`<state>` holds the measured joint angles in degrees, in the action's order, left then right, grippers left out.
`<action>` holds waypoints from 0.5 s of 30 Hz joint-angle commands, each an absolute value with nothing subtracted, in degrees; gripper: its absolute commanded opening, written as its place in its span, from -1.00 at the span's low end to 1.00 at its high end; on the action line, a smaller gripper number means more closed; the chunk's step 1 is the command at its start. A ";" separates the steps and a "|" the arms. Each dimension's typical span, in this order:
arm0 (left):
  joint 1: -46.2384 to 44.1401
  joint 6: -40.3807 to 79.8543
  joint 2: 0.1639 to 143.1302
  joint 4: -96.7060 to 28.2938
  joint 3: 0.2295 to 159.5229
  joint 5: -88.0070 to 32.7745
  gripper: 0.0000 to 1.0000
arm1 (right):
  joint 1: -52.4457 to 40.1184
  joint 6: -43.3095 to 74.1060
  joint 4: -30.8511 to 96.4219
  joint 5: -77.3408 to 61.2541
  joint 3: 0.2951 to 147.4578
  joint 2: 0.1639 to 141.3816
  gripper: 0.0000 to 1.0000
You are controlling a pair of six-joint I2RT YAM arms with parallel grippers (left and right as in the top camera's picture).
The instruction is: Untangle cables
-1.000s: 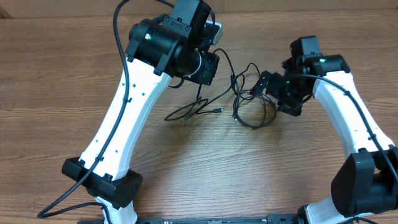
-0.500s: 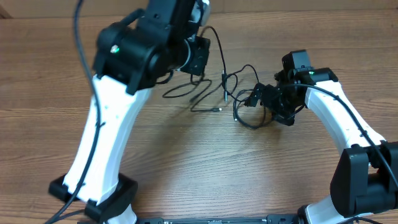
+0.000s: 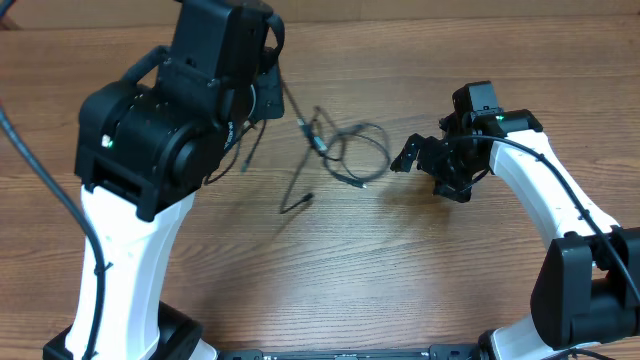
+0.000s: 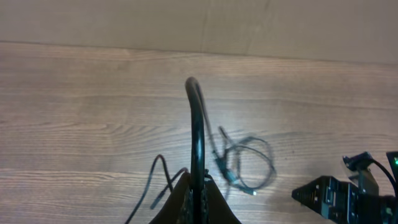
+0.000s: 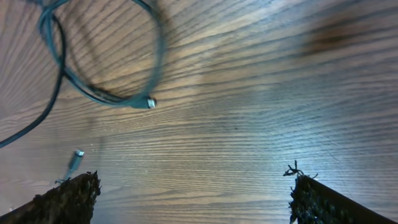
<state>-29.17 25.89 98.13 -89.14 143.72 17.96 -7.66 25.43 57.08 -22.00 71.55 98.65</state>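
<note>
Two white-and-black jointed robot arms, the left arm [image 3: 125,260] and the right arm [image 3: 545,190], stand at one brown wood-grain table [image 3: 400,280]. Each ends in one black two-finger pincer, making two: the left pincer [image 4: 199,196] and the right pincer [image 3: 408,152]. Between the pincers is one loose tangle of thin black flexible cables [image 3: 350,150], seemingly two or three cords, though the crossings leave that count unsure; ahead of the right pincer show two small ends, one silvery plug tip [image 5: 150,103] and one duller plug tip [image 5: 76,158].
</note>
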 commanded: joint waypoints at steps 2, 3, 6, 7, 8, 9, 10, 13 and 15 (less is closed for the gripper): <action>-29.17 17.04 97.23 -88.05 144.90 7.14 -0.92 | -8.43 25.23 56.29 -23.79 71.31 98.50 1.00; -29.17 13.98 97.27 -87.72 144.90 2.85 -0.92 | -8.43 25.23 56.12 -24.29 71.31 98.50 1.00; -29.17 8.47 97.25 -85.78 144.92 -5.45 -0.92 | -8.51 25.21 55.77 -25.21 71.31 98.50 1.00; -29.17 8.54 97.10 -84.55 144.92 -5.21 -0.92 | -8.64 25.21 55.79 -25.19 71.31 98.50 1.00; -29.17 8.88 97.01 -83.24 144.92 -3.79 -0.92 | -8.80 25.21 55.81 -25.19 71.31 98.50 1.00; -29.17 10.44 96.75 -81.45 144.94 -0.75 -0.92 | -9.02 25.21 55.86 -25.17 71.31 98.50 1.00; -29.17 12.88 96.42 -79.57 144.97 3.84 -0.92 | -9.21 25.21 55.94 -25.17 71.31 98.50 1.00; -29.30 19.42 95.00 -75.22 144.99 17.65 -0.91 | -9.96 25.19 55.99 -25.17 71.29 98.50 1.00; -29.28 19.46 94.17 -73.23 144.97 22.55 -0.92 | -10.55 25.19 55.94 -25.15 71.29 98.50 1.00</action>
